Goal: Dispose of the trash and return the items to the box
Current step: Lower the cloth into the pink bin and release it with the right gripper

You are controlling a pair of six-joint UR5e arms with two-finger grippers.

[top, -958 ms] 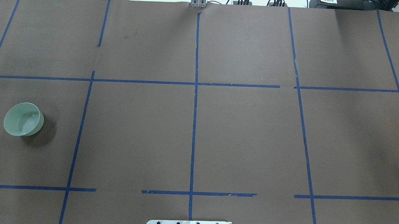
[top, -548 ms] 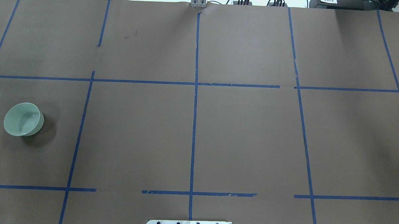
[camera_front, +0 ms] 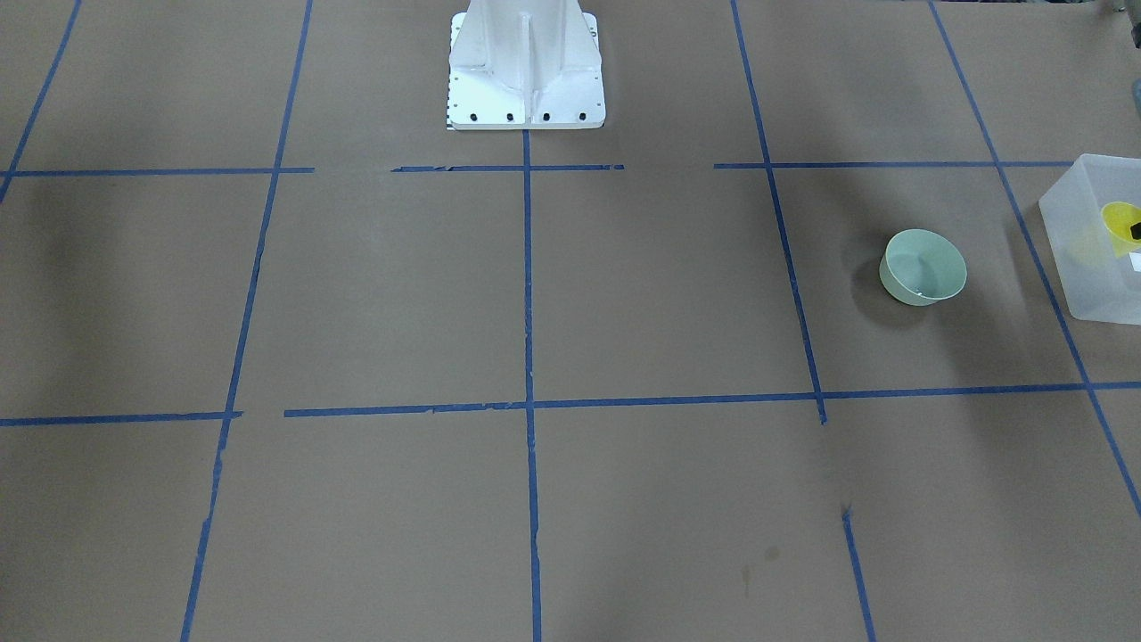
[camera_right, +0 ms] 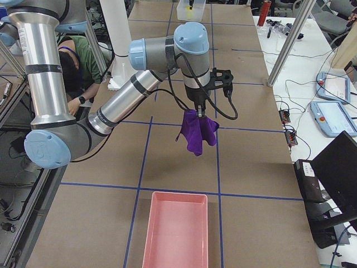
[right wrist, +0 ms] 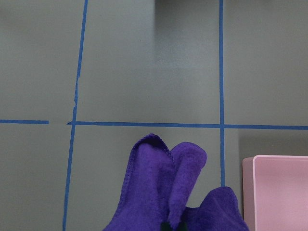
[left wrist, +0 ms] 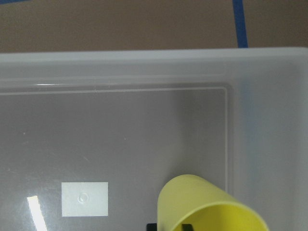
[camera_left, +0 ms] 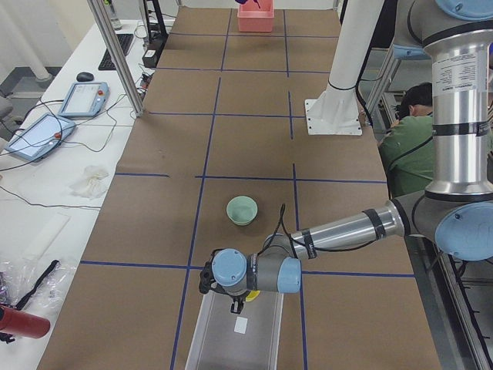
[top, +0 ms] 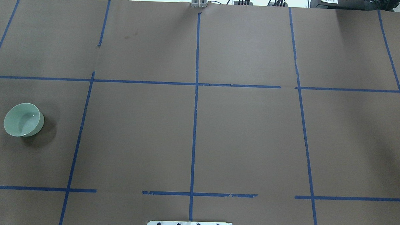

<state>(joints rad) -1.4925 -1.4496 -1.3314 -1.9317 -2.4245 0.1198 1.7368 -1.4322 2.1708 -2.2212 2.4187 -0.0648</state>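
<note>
Releases small bright yellow plastic cup [left wrist: 207,207] from left gripper [left wrist: 169,227] inside frosted translucent white plastic bin [left wrist: 120,62]; leaves pale green round bowl [camera_front: 923,266] on bench [camera_front: 624,294] near bin; clamps purple cloth [right wrist: 154,192] in right gripper [right wrist: 172,226], well apart from bin, presumably as trash.

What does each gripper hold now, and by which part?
The left gripper no longer holds the small bright yellow plastic cup, but is opening around its wall at the rim. The right gripper pinches the purple fabric cloth at its top; the rest hangs.

table [top: 252,144]: brown paper, blue tape grid [top: 195,125] | side bench [camera_left: 46,193]: white, tablets [camera_left: 83,98] | light: even
</note>
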